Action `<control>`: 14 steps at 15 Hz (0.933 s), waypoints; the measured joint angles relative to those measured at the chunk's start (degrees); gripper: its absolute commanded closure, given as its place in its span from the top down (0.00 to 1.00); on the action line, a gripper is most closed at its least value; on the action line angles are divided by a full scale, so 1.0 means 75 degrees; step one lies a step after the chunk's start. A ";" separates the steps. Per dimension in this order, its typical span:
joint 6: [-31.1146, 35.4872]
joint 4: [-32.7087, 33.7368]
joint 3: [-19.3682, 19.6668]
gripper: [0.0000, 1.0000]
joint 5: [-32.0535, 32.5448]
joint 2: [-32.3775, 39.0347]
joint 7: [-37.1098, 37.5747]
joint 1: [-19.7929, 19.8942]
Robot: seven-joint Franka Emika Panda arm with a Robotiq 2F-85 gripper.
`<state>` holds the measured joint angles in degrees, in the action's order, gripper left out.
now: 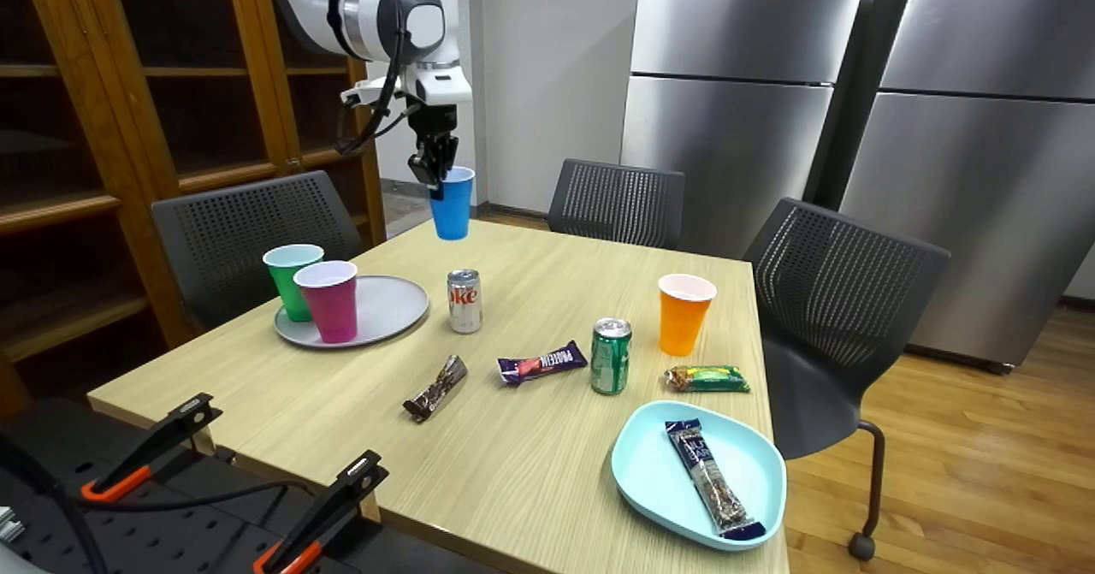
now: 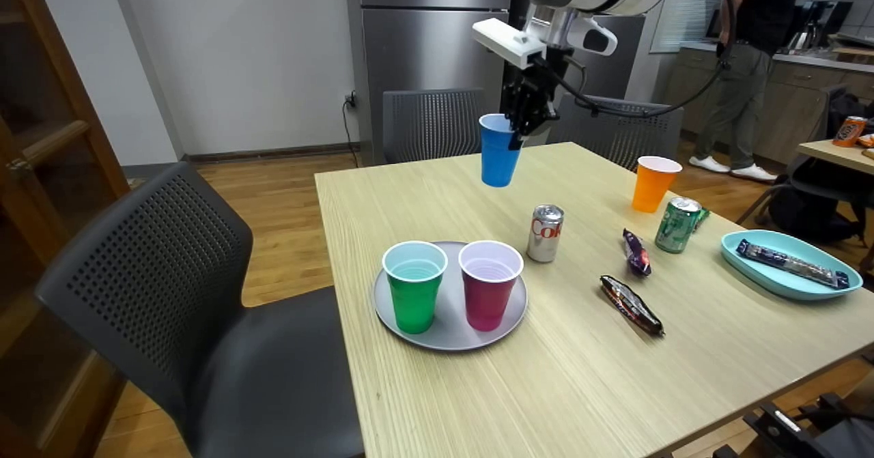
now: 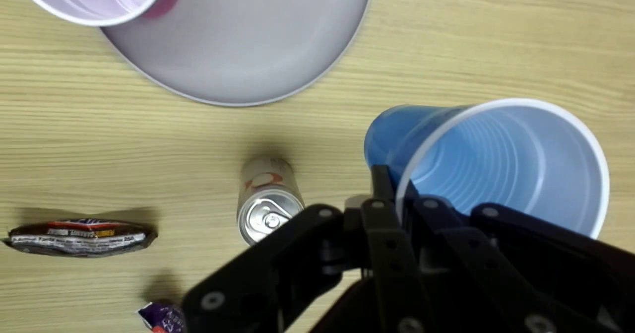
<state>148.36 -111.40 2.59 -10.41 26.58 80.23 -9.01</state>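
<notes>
The end effector (image 3: 398,190), jaws nearly closed, is suspending the blue cup (image 3: 501,157) by its rim above the desk (image 1: 547,283). A carrying step is apparently running; the next move is demanding level travel.

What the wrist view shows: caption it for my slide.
Jaws pinch the blue cup at its rim, silver can and gray plate in view.

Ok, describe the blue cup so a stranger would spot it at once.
Find the pale wooden table, then the robot's gripper above it. The jaws pinch the rim of the blue cup, which hangs in the air. No other cup is blue or held: the green cup and magenta cup stand on the grey plate, the orange cup on the table.
</notes>
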 measured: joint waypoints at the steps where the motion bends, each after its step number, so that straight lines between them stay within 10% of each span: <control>1: 0.0000 -0.0054 -0.0086 0.01 0.0000 -0.0018 -0.0006 -0.0032; 14: -0.0002 -0.0564 -0.0509 0.01 -0.0004 0.0014 -0.0002 -0.0518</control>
<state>148.34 -115.63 -1.22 -10.43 26.68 80.22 -12.89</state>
